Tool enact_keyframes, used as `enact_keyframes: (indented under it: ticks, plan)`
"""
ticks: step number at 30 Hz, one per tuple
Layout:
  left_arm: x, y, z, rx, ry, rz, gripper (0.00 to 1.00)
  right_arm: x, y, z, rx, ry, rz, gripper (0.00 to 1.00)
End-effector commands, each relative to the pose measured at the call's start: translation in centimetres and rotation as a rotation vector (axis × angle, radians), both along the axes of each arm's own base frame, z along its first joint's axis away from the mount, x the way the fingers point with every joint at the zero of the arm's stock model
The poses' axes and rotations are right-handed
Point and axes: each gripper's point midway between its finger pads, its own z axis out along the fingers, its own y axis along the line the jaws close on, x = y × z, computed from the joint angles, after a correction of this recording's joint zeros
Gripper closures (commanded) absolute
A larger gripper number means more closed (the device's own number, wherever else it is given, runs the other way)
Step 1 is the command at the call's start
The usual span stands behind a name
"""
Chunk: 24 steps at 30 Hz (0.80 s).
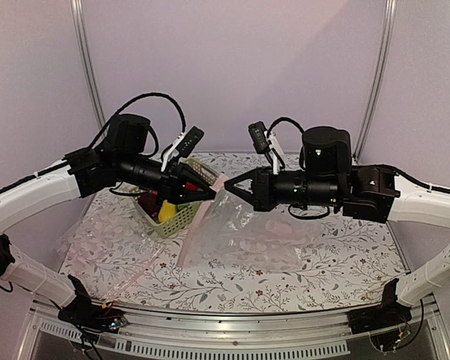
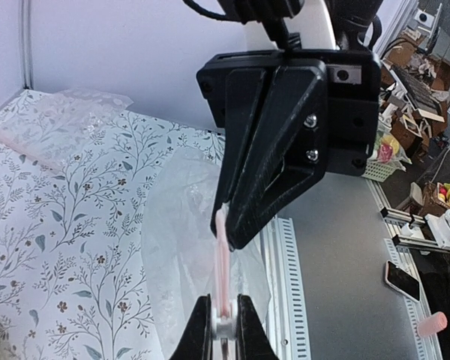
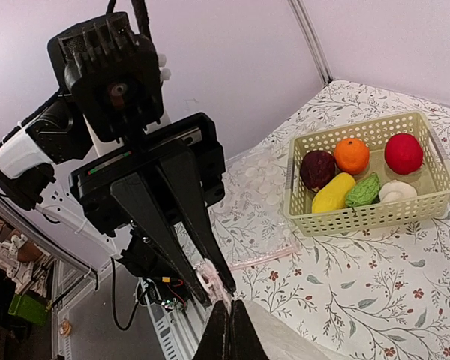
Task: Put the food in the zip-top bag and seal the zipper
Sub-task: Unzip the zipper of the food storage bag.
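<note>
- Food (image 3: 352, 155) lies all together in the green basket (image 3: 360, 217), apart from the bag. Nothing shows inside the bag, so I judge the filling is not yet begun.
- Both claws meet at the mouth of the clear bag (image 1: 240, 232). It hangs from them, and its lower part rests on the counter (image 1: 300, 281).
- The left claw (image 1: 208, 193) is closed narrow on the pink zipper (image 2: 222, 270), at the white slider (image 2: 223, 326). The right claw (image 1: 229, 184) is closed fully on the same strip, just beside it.
- Two grips so near on one edge serve, I think, to hold the mouth up and to work the strip open, so that food can go in.
- The top view gives the whole bag with the basket near it, but the pinch is too small to see there.
- The left wrist view shows the strip between the fingers. Only the right wrist view shows the six pieces clearly.
- A second clear bag (image 1: 97, 240) lies at the left of the counter.
</note>
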Motion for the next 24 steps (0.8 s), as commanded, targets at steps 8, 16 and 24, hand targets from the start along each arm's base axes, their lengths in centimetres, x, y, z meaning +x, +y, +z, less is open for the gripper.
enact_keyframes:
  ticks: [8, 16, 24]
  plan:
    - [-0.6, 1.2, -3.3, 0.125, 0.105, 0.012, 1.00, 4.1, -4.8, 6.2, 0.067, -0.116, -0.213, 1.00]
    - [-0.7, 1.1, -3.4, 0.129, 0.107, 0.009, 1.00, 5.6, -5.5, 5.6, 0.037, -0.098, -0.252, 1.00]
    - [-0.7, 1.1, -3.6, 0.135, 0.109, 0.009, 1.00, 6.8, -6.6, 6.2, 0.035, -0.117, -0.296, 1.00]
